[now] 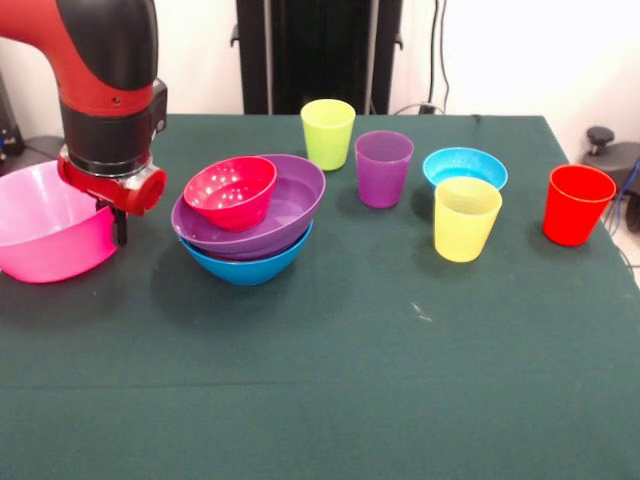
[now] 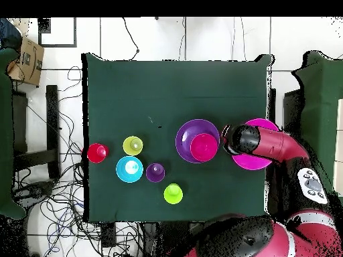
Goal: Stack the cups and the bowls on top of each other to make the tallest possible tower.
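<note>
Your gripper (image 1: 119,225) hung just below the red-and-black arm, at the near rim of the big pink bowl (image 1: 40,225); only a dark stub showed under the wrist, so whether it was open or closed could not be told. From above, the arm's end covered the inner edge of that pink bowl (image 2: 258,160), right beside the tower (image 1: 250,225).

You had the tower standing next to the pink bowl: a blue bowl (image 1: 245,265) at the bottom, a purple bowl (image 1: 290,205) nested in it, and a small red bowl (image 1: 230,192) tilted inside the purple one.

Further out on the green desk (image 1: 330,380) the cups stood upright and apart from each other: a lime green cup (image 1: 328,133) behind the tower, a purple cup (image 1: 384,168) next to it, a yellow cup (image 1: 466,218) in front of a light blue bowl (image 1: 464,165), and a red cup (image 1: 578,204) near the desk's edge. Nothing lay between the tower and the cups.
</note>
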